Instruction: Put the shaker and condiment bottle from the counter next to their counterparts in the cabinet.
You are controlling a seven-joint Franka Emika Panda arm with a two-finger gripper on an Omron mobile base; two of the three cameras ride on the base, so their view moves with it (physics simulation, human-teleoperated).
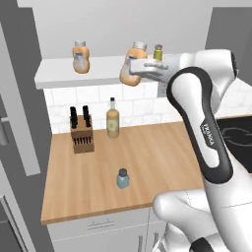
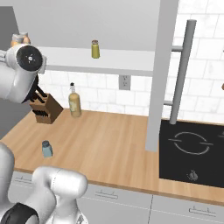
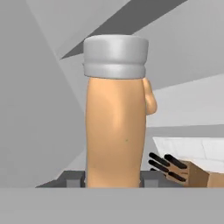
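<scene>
- The jaws (image 1: 132, 69) are clamped on the orange bottle (image 1: 131, 66), holding it by its lower body; it sits tilted, raised to the front edge of the cabinet (image 1: 64, 74) shelf.
- In the hand view the bottle (image 3: 114, 131) rises upright between the two dark fingertips (image 3: 74, 178), which press against its sides, its pale cap (image 3: 115, 57) on top.
- The jaws stand only as far apart as the bottle's width; nothing else is touched by them.
- A second orange bottle (image 1: 80, 57) with a pale cap and bluish label stands on the shelf, well to the left of the held one in the left base view.
- A small olive shaker (image 1: 158, 52) with a brown cap stands on the shelf just beside and behind the held bottle in the left base view; in the right base view it (image 2: 95, 49) stands alone on the white board.
- The blue-grey shaker (image 1: 122, 178) with a dark cap stands upright on the desk (image 1: 162, 152), near the front edge, apart from everything else; in the right base view it (image 2: 47, 148) is at the left of the wood.
- A tall amber bottle (image 1: 112, 118) stands at the back of the desk by the tiled wall, just right of a knife block (image 1: 81, 130).
- A black hob (image 2: 192, 151) lies at the right end of the desk.
</scene>
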